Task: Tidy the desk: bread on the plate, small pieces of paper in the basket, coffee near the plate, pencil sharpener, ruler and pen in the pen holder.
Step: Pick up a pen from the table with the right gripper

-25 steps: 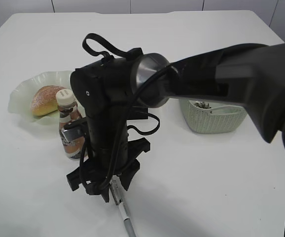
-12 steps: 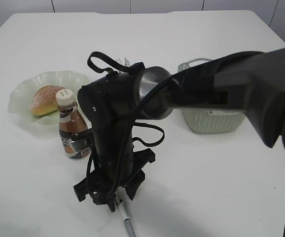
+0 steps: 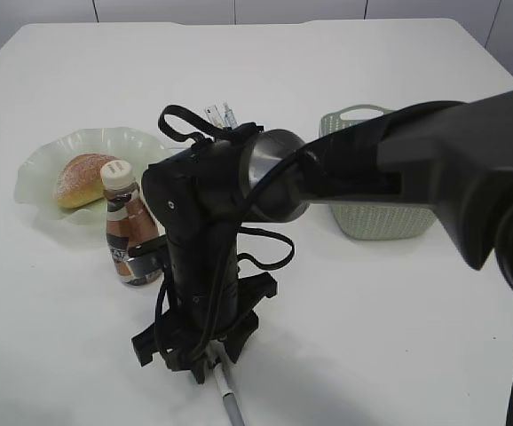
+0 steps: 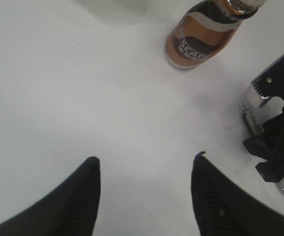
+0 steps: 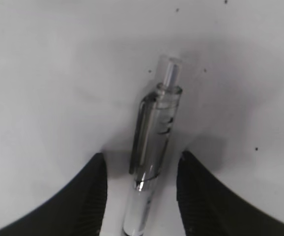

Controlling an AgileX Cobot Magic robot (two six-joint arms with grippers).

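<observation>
- The step in hand looks like picking up the pen (image 5: 154,147); the bread (image 3: 83,177) already sits on the plate (image 3: 35,173) and the coffee bottle (image 3: 128,226) stands just beside that plate.
- The pen lies flat on the white table (image 3: 398,337) near its front edge, and the right gripper (image 5: 139,196) stands over it with its fingers spread, one on each side of the barrel and neither yet pressing on it.
- In the right wrist view the pen's clip and push button point away from the gripper, and the barrel runs slightly askew between the fingers.
- For a good grasp, the fingers should come down until their tips nearly meet the table, then close squarely across the barrel near its middle so that the pen does not roll or swing.
- The pen is smooth and round, so a slow squeeze seems wiser than a snap.
- The left gripper (image 4: 144,189) hovers over bare table with its fingers spread and nothing between them; it is best kept clear of the bottle.
- The basket (image 3: 381,209) stands well apart to the right; the pen holder (image 3: 219,114) is mostly hidden behind the arm.
</observation>
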